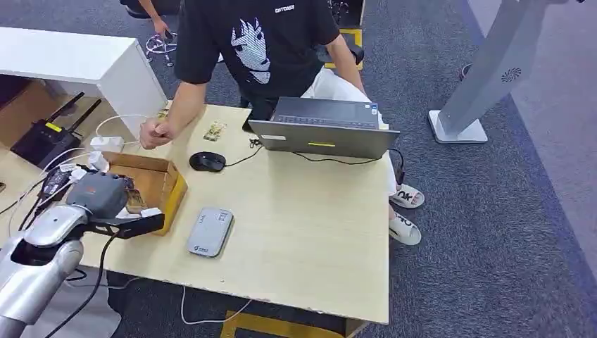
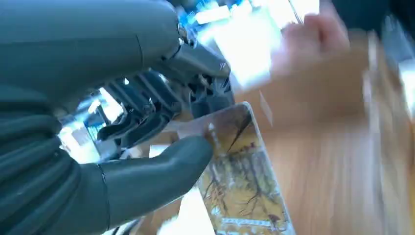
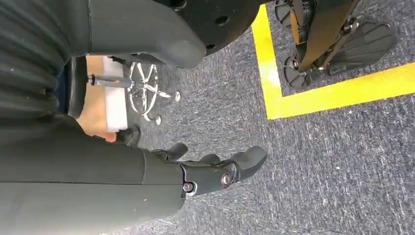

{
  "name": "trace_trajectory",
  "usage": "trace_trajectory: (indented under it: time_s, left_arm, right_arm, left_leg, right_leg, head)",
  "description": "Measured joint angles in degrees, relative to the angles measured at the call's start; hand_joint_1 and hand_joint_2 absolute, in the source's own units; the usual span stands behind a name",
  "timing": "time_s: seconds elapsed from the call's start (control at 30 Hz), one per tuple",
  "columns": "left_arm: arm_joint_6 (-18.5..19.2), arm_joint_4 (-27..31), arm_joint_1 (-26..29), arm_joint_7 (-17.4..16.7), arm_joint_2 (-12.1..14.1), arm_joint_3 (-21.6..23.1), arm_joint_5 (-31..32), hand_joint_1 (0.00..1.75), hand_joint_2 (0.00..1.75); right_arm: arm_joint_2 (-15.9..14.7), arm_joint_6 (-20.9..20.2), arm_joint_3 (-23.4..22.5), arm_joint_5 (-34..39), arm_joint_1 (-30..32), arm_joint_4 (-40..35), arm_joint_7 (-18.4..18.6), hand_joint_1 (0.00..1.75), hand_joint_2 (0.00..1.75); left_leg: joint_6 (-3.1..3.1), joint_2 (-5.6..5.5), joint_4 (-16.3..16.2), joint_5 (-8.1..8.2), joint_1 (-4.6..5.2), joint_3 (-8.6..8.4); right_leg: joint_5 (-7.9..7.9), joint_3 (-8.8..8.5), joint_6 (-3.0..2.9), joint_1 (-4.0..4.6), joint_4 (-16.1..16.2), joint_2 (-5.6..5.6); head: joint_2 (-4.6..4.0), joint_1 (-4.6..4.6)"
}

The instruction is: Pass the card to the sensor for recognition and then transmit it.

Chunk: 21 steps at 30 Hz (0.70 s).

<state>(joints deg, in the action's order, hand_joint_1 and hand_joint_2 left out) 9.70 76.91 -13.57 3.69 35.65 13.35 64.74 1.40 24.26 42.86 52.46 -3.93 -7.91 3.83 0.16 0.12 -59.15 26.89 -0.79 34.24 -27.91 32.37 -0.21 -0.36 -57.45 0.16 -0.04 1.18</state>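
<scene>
My left hand [image 1: 105, 199] hangs over the open cardboard box [image 1: 169, 184] at the table's left side. It pinches a card [image 2: 240, 181] printed with brown trees between the thumb [image 2: 161, 166] and the dark fingers [image 2: 147, 107]. In the head view the card [image 1: 134, 202] peeks out beside the hand. The grey card sensor [image 1: 210, 232] lies flat on the table just right of the box, a short way from the hand. My right hand [image 3: 215, 171] hangs over the carpet with its fingers loosely apart and nothing in them.
A person in a black shirt stands behind the table, one fist [image 1: 155, 132] resting by the box's far side. Another card [image 1: 215, 132], a black mouse [image 1: 207, 161] and an open laptop [image 1: 324, 127] lie farther back. Cables and a router [image 1: 46, 141] crowd the left.
</scene>
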Motion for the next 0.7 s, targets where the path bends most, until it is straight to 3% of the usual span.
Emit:
trace_trajectory:
  time_s: [0.07,0.1,0.13,0.3,0.4,0.7]
  left_arm:
    - [-1.6,-0.5,-2.1,-1.9,-0.4,0.4,0.8,1.75,1.75]
    - [-7.9,-3.6,-9.1,-6.5,-4.6,0.6,2.8,1.75,1.75]
    - [-9.4,-5.2,-13.5,-7.8,-6.8,0.6,3.2,1.75,1.75]
    - [-10.4,-8.0,-19.8,-8.5,-10.4,0.6,5.6,1.75,1.75]
    - [-11.6,-9.5,-23.1,-9.4,-11.3,0.6,9.2,1.75,1.75]
    - [-12.0,-11.7,-25.8,-9.5,-12.9,0.6,9.8,1.75,1.75]
  right_arm:
    - [0.0,0.0,0.2,0.5,0.0,0.0,-0.2,0.0,1.75]
    - [0.0,0.2,1.0,0.5,-0.1,0.0,-0.3,0.0,1.75]
    - [0.0,0.3,1.4,0.4,-0.7,0.0,-0.4,0.0,1.75]
    - [-0.1,0.7,2.3,0.4,-0.8,0.0,-0.3,0.0,1.75]
    - [-0.2,0.7,2.8,0.4,-1.0,0.0,-0.1,0.0,1.75]
    - [-0.2,0.7,3.4,0.4,-0.9,0.1,0.0,0.0,1.75]
  left_leg:
    - [0.0,-0.03,0.0,0.0,0.0,0.0]
    - [0.06,-0.4,-0.1,-0.12,-0.01,0.16]
    - [0.09,-0.41,-0.1,-0.2,0.02,0.14]
    - [0.13,-0.2,-0.1,-0.24,0.0,0.3]
    - [0.13,-0.05,-0.1,-0.23,0.06,0.23]
    - [0.13,-0.05,-0.1,-0.23,0.05,0.24]
  right_leg:
    - [0.0,0.03,0.0,0.0,0.0,-0.01]
    - [0.02,-0.02,0.03,0.0,0.0,-0.44]
    - [0.09,-0.03,0.06,0.0,0.0,-0.47]
    - [0.24,0.14,0.16,0.0,0.0,-0.23]
    - [0.27,0.15,0.14,-0.01,0.0,-0.06]
    - [0.27,0.18,0.12,-0.01,0.0,-0.07]
  head:
    - [0.0,0.02]
    - [0.0,0.0]
    - [0.0,-0.05]
    - [0.0,-0.09]
    - [-0.02,-0.07]
    - [0.0,-0.09]
